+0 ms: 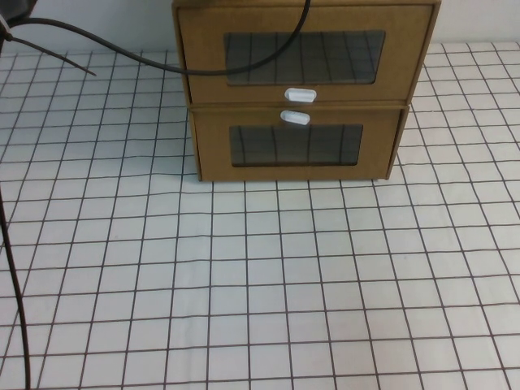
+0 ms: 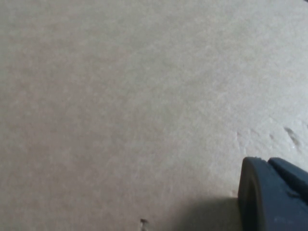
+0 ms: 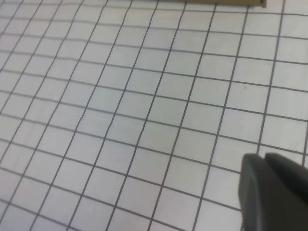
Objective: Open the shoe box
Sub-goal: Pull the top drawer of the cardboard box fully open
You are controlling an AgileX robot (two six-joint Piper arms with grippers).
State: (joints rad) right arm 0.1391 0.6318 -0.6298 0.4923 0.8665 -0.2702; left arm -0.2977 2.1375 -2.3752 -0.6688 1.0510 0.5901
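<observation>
Two brown cardboard shoe boxes stand stacked at the back of the table, each with a dark window and a white handle. The upper box (image 1: 305,49) has its handle (image 1: 300,95) at its bottom edge, and the lower box (image 1: 296,146) has its handle (image 1: 295,118) at its top edge. Both drawers look pushed in. Neither gripper shows in the high view. My left gripper (image 2: 269,166) is shut, just above a plain tan cardboard surface (image 2: 120,96). My right gripper (image 3: 266,161) is shut with nothing in it, over the gridded table (image 3: 120,120).
A black cable (image 1: 162,61) runs from the far left across the front of the upper box. Another cable (image 1: 12,268) hangs down the left edge. A strip of cardboard (image 3: 226,2) shows at the far edge of the right wrist view.
</observation>
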